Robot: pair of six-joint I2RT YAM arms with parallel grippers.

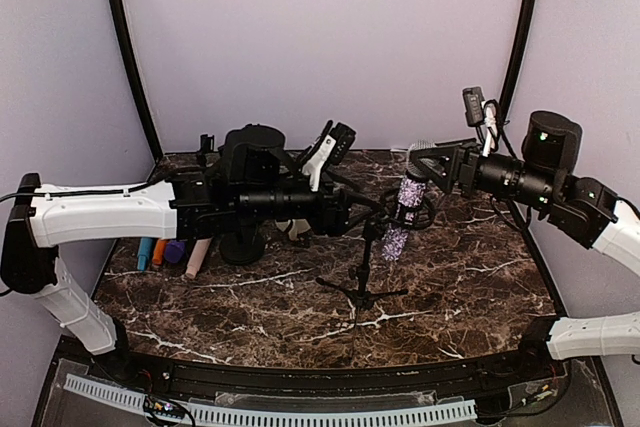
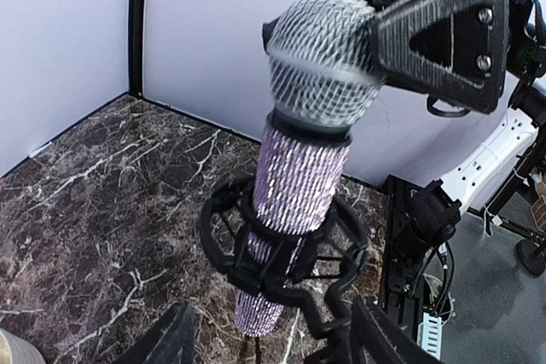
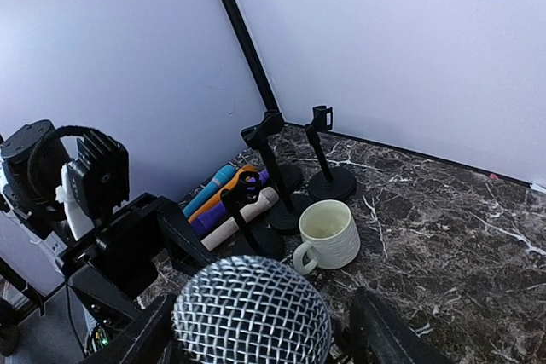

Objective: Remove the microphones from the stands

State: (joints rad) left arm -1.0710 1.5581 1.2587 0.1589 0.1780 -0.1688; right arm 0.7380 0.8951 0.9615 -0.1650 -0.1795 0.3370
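The microphone has a silver mesh head (image 2: 324, 57) and a glittery purple body (image 2: 299, 181). It sits upright in a black ring mount (image 2: 247, 253) on a small tripod stand (image 1: 363, 282) at mid-table. My right gripper (image 3: 256, 343) straddles the mesh head (image 3: 252, 313). Its jaws are open, with a gap showing on one side. One of its fingers (image 2: 439, 36) lies against the head in the left wrist view. My left gripper (image 2: 273, 347) is open just below the mount, one finger on each side of the stand's stem. In the top view the left gripper (image 1: 358, 212) and the right gripper (image 1: 420, 162) meet at the microphone (image 1: 405, 209).
A cream mug (image 3: 328, 232) stands behind the stand. Several empty black mic stands (image 3: 328, 181) stand near the back left corner. Several coloured microphones (image 3: 226, 206) lie against the left wall, and they also show in the top view (image 1: 170, 252). Walls close off the back and sides.
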